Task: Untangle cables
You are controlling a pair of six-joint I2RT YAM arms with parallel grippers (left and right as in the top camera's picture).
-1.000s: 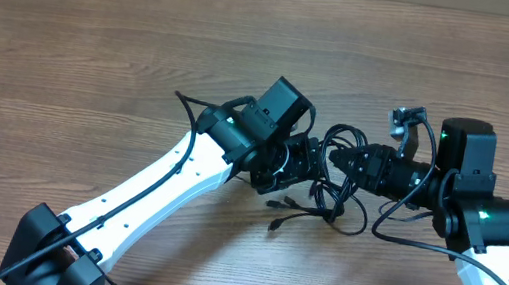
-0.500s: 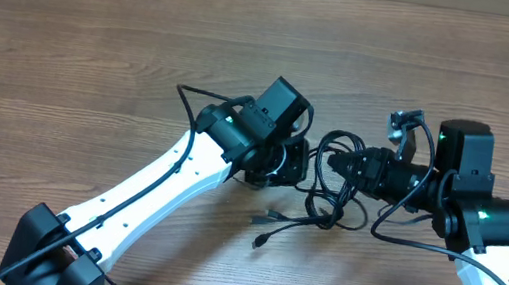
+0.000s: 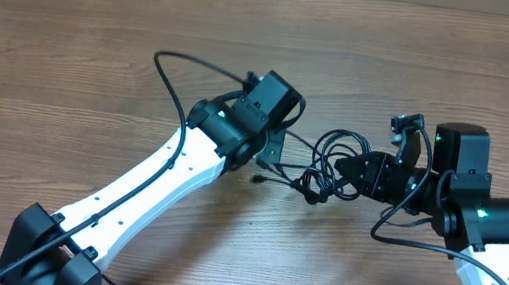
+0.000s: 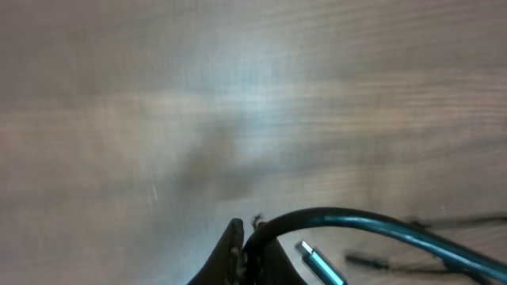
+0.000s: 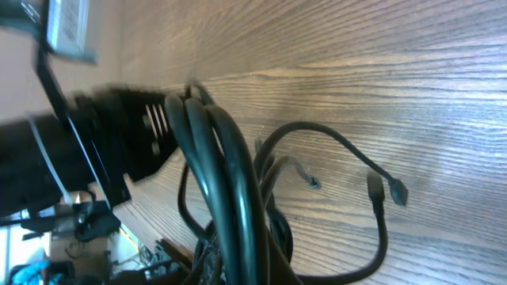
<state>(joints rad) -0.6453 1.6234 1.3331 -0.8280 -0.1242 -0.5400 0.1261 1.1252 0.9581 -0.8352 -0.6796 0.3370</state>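
Progress: early, by my reckoning. Cables [image 3: 333, 159] bunched in loops mid-table between arms; one strand stretched out left, rest not yet parted.
Table [image 3: 70, 24]: one.
Arms: two, left arm [image 3: 158, 179], right arm [image 3: 493, 274].
Left fingers [image 4: 228, 255] together, clamped on that strand.
Right fingers [image 3: 352, 167] together, clamped on bunch's right side.
Cables: one bunch, strand count unclear.
Plug ends [image 5: 396, 190]: three visible in right wrist view.

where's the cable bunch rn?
Overhead view: the cables hang above the table between the grippers, bunched at the right gripper, one strand running to the left gripper.
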